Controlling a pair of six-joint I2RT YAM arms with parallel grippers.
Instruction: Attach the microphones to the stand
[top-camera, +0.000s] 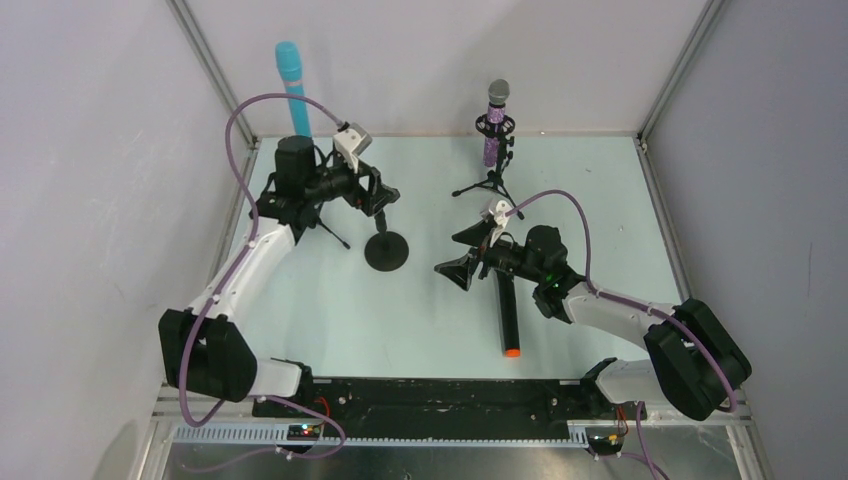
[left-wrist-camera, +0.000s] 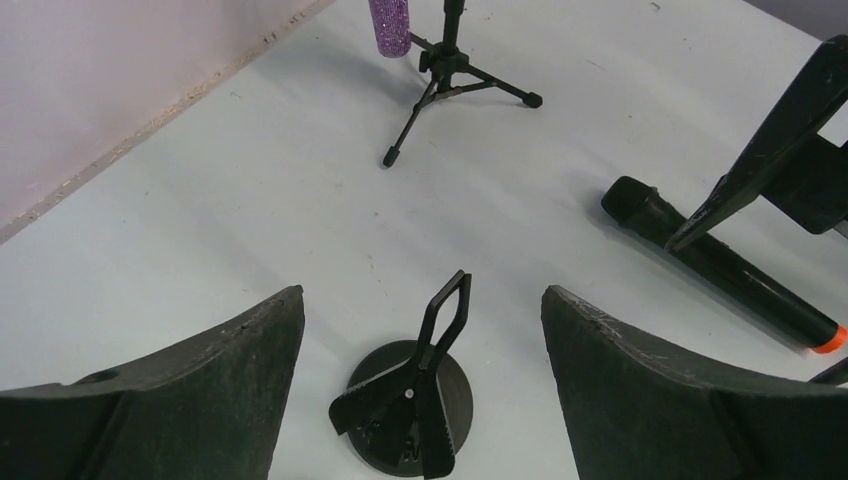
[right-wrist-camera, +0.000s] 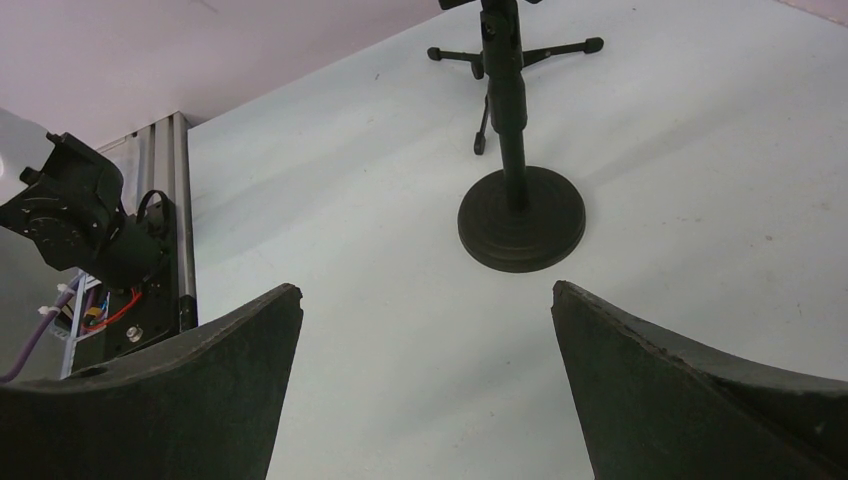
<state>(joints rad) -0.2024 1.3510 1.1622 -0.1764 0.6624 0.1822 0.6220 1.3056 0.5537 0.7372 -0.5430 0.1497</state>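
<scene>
The black microphone with an orange end (top-camera: 508, 312) lies flat on the table, also in the left wrist view (left-wrist-camera: 722, 268). The purple glittery microphone (top-camera: 494, 125) stands clipped in a tripod stand (left-wrist-camera: 449, 72). The light-blue microphone (top-camera: 292, 85) stands upright behind my left arm, its stand mostly hidden. A round-base stand (top-camera: 386, 249) carries an empty clip (left-wrist-camera: 432, 385). My left gripper (top-camera: 375, 196) is open and empty right above that clip (left-wrist-camera: 421, 295). My right gripper (top-camera: 458, 255) is open and empty beside the black microphone's head, facing the round-base stand (right-wrist-camera: 520, 215).
The table is walled at the back and both sides. A tripod leg (top-camera: 336, 236) sticks out under my left arm. The left arm's base and wiring (right-wrist-camera: 85, 215) show at the near edge in the right wrist view.
</scene>
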